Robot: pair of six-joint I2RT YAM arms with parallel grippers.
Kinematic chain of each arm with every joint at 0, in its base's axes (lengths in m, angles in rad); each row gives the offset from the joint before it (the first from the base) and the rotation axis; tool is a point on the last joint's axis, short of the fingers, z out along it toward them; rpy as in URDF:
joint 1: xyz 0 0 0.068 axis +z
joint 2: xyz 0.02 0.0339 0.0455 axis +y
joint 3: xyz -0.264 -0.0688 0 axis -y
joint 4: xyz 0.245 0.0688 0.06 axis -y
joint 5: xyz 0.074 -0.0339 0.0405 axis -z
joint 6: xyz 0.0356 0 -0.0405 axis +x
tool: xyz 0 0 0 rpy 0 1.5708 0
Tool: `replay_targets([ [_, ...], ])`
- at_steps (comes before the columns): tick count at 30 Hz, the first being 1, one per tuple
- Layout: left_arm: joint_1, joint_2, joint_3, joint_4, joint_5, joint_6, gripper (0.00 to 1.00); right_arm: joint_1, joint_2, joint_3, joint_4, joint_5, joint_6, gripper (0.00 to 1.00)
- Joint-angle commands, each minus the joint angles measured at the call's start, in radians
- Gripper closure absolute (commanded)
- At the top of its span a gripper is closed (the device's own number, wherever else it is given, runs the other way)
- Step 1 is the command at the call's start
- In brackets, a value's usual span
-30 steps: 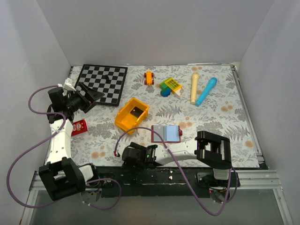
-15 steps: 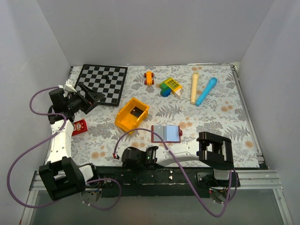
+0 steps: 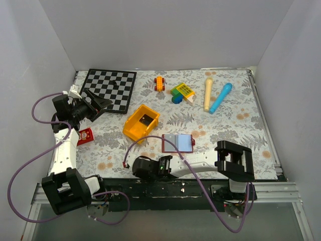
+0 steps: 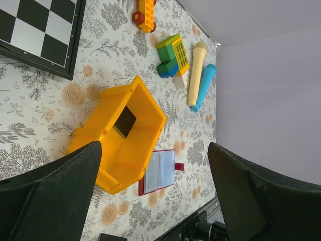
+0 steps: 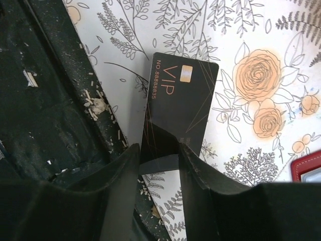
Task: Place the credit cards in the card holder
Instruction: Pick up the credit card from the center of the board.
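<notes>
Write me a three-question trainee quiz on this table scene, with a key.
1. True or false: the card holder lies open.
2. What lies in the yellow bin? A a black card; B a coin; C a spoon.
3. Fill in: the card between the right gripper's fingers reads ____.
Key: 1 true; 2 A; 3 VIP.
</notes>
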Motion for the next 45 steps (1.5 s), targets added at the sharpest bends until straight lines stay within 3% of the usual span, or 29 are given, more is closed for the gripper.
replay_targets([
  [1, 0.001, -0.002, -0.002, 0.014, 0.017, 0.002, 0.12, -0.011, -0.047, -0.003, -0.031, 0.042, 0.008, 0.6],
  [24, 0.001, 0.004, 0.005, 0.021, 0.021, -0.008, 0.12, -0.12, -0.15, -0.034, -0.019, 0.018, 0.037, 0.9],
  [27, 0.001, 0.001, 0.004, 0.021, 0.023, -0.006, 0.12, -0.131, -0.147, -0.038, -0.013, 0.009, 0.037, 0.99],
  [45, 0.001, -0.002, 0.001, 0.015, 0.024, 0.008, 0.12, -0.161, -0.116, -0.049, 0.001, -0.048, 0.059, 0.99],
])
